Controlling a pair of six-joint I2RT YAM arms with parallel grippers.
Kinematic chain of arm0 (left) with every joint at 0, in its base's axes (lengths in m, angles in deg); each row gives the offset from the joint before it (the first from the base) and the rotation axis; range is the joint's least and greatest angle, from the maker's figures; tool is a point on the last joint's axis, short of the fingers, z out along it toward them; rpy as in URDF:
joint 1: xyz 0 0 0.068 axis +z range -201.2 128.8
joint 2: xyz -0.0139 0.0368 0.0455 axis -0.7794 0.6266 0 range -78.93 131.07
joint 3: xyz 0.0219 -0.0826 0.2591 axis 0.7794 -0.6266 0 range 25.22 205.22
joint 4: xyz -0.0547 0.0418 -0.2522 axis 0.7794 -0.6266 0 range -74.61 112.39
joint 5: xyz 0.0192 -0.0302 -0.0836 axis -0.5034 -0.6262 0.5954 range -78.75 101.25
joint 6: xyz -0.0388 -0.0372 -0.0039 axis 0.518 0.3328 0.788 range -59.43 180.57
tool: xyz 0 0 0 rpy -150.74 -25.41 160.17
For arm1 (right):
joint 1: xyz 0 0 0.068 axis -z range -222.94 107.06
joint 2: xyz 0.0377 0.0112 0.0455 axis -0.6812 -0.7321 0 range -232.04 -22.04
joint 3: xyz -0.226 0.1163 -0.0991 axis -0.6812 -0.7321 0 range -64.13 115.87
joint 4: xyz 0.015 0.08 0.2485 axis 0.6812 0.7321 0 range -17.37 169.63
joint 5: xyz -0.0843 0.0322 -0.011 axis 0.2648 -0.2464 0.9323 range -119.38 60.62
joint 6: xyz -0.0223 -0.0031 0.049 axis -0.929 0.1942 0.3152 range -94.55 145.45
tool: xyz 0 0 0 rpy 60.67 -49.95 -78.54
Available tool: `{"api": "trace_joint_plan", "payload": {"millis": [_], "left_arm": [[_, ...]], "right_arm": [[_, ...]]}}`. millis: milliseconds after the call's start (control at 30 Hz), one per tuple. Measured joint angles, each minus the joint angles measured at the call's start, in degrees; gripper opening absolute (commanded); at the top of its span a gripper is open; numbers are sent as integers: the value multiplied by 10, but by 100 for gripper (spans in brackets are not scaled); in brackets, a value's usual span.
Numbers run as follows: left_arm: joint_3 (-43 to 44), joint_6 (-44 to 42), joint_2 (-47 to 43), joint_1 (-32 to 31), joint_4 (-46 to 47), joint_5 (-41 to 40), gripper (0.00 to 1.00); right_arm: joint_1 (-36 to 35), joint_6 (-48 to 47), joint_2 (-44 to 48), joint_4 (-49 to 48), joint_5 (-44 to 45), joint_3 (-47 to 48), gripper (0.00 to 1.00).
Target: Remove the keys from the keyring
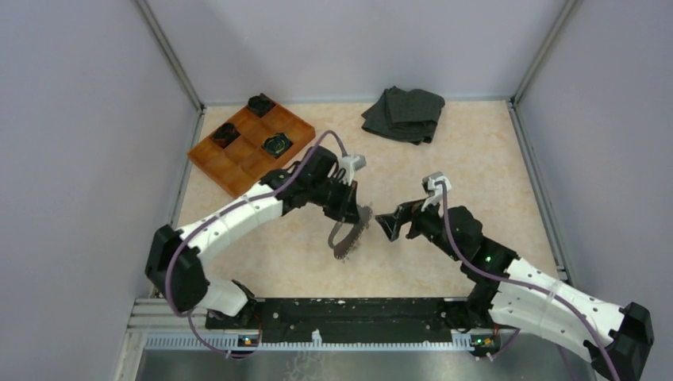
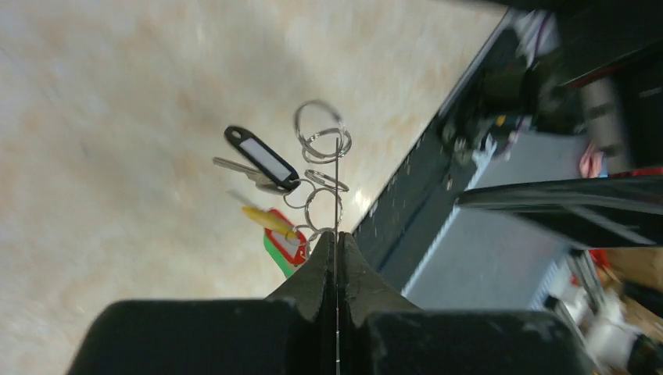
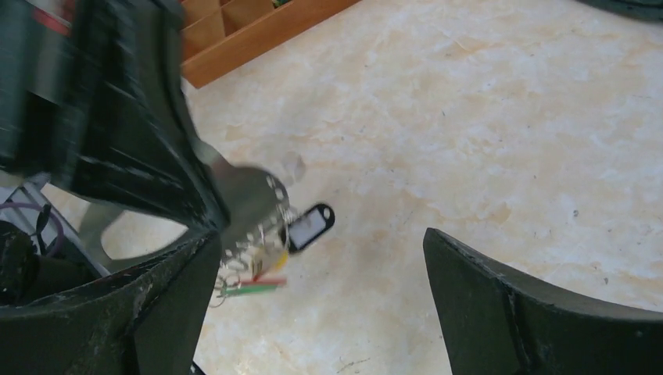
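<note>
From the top, your left gripper [image 1: 349,214] is shut tight on the keyring [image 1: 340,244], above the tabletop [image 1: 476,175]. The keys [image 1: 363,226] sit along its edge. Your right gripper [image 1: 386,225] is wide open just beside them. Far back are an orange tray [image 1: 238,173] holding three black round things [image 1: 278,145], and a dark cloth [image 1: 405,115].

Left wrist: the keyring looks like a thin line, with a black tag [image 2: 262,158] and a red-green tag [image 2: 283,248] near it.

Right wrist: it is blurry, and the black tag shows between the open fingers [image 3: 500,312].
</note>
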Motion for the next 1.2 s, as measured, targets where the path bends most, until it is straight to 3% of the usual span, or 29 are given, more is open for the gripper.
{"api": "trace_joint_plan", "payload": {"millis": [133,333,733,933,1200], "left_arm": [[0,-4,73,2,-118,56,0],[-15,19,78,34,-127,197,0],[-80,198,66,97,50,373,0],[-80,285,45,119,147,401,0],[-80,387,39,134,270,429,0]], "right_arm": [[0,-19,40,-55,-31,-47,99],[0,-33,105,-85,-116,-86,93],[0,-54,175,-204,-237,-175,66],[0,-92,176,-329,-267,-234,60],[-8,-142,123,-482,-324,-236,52]]}}
